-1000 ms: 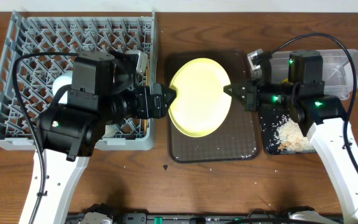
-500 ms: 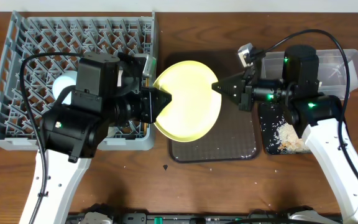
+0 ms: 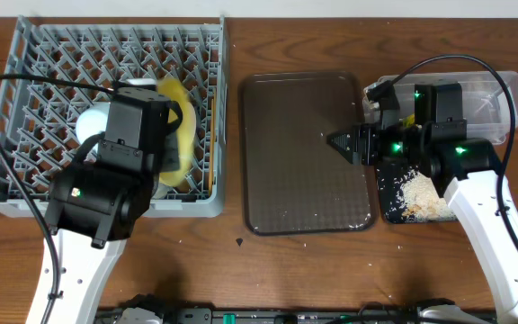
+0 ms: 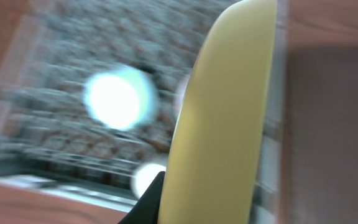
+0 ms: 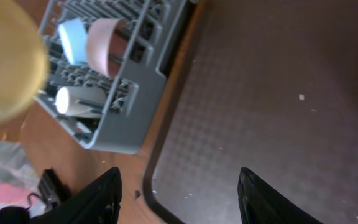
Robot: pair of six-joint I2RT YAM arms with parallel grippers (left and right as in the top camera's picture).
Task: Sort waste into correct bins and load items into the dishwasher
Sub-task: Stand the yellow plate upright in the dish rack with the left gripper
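Observation:
My left gripper [image 4: 185,208] is shut on the round yellow plate [image 3: 180,135], which is tilted on edge over the right part of the grey dish rack [image 3: 25,184]. In the left wrist view the plate [image 4: 229,106] fills the middle, blurred, with one dark finger [image 4: 151,199] against its face. A pale bowl [image 3: 93,121] sits in the rack beside my arm. My right gripper [image 3: 340,141] stands open and holds nothing, low over the right side of the brown serving tray [image 3: 304,189]. Its fingers [image 5: 107,193] are spread wide above the tray [image 5: 278,93].
A black tray [image 3: 387,202] with white rice scraps [image 3: 416,193] lies right of the brown tray. Behind it is a clear tub [image 3: 497,94]. The right wrist view shows a light blue bowl [image 5: 73,37] in the rack's corner [image 5: 126,118]. A single dark speck lies on the wood in front.
My left gripper closed on the plate and carried it left from over the brown tray to the rack. The right gripper let go, opened and drew back to the right.

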